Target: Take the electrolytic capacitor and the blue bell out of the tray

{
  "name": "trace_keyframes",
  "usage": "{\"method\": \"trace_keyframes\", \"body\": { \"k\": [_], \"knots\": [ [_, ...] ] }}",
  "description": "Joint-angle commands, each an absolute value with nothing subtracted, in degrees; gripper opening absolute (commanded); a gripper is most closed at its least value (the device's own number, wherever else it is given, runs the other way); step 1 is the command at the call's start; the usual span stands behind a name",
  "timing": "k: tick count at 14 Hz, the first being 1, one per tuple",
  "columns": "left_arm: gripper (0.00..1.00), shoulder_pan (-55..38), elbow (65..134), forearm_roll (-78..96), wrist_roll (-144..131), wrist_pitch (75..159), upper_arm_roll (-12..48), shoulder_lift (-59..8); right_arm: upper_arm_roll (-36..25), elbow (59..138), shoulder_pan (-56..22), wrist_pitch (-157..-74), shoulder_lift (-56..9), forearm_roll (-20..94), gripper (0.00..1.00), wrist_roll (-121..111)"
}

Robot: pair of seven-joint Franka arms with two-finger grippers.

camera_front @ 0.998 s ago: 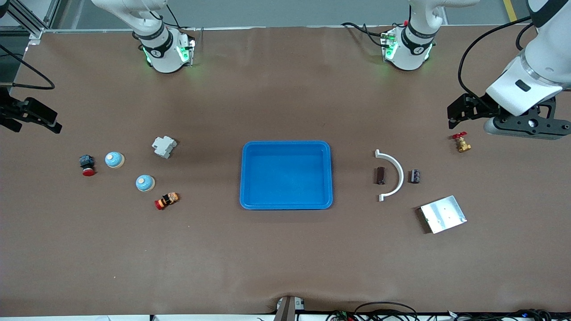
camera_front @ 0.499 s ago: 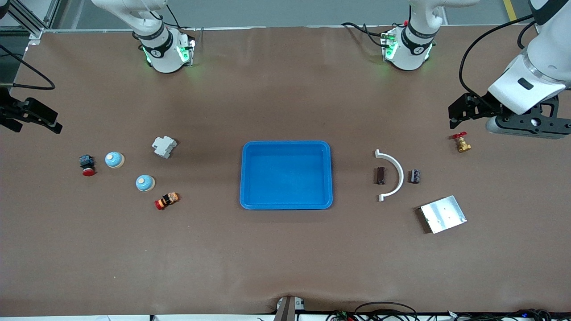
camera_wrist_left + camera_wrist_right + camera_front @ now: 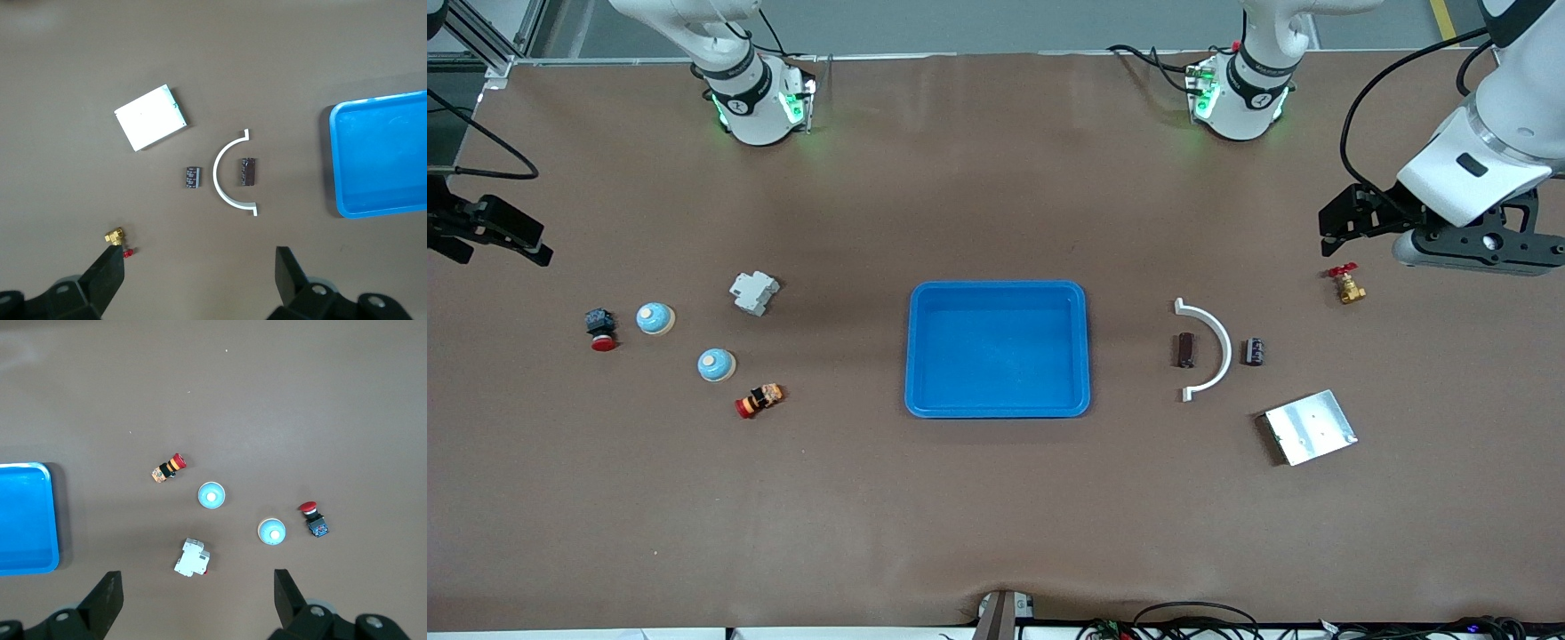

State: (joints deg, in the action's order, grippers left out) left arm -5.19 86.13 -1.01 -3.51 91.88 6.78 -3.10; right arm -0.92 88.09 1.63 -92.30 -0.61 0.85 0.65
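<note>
No legible writing on any part. Left gripper [image 3: 1347,218] open, empty, over the table's left-arm end beside the small brass valve with red handle [image 3: 1346,285]. Two dark cylindrical capacitors [image 3: 1184,349] [image 3: 1255,351] flank the white curved bracket [image 3: 1209,350], nearer the front camera. Right gripper [image 3: 489,233] open, empty; two light-blue dome bells [image 3: 655,317] [image 3: 716,364] lie nearer the blue plastic tray [image 3: 998,404]. Wrist views alone show both finger pairs spread.

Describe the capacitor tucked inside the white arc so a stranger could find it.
From the blue plastic tray, look toward the left arm's end of the table to the white curved plastic bracket. The brown cylindrical capacitor lies in its hollow; the black cylindrical capacitor lies outside the curve.
</note>
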Motion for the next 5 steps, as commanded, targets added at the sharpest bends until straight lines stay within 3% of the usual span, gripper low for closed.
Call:
{"method": "trace_keyframes", "body": {
  "k": [1, 5],
  "knots": [
    [1.00, -5.0, 85.6, -1.7, -4.0, 91.8, 7.1, -2.9, -0.8, 88.4, 1.8, -92.5, -0.2, 0.9, 1.00, 0.2],
    [1.00, -5.2, 85.6, -1.9, -4.0, 91.9, 7.1, -2.9, -0.8, 88.4, 1.8, -92.5, -0.2, 1.0, 1.00, 0.2]
  ]
}}
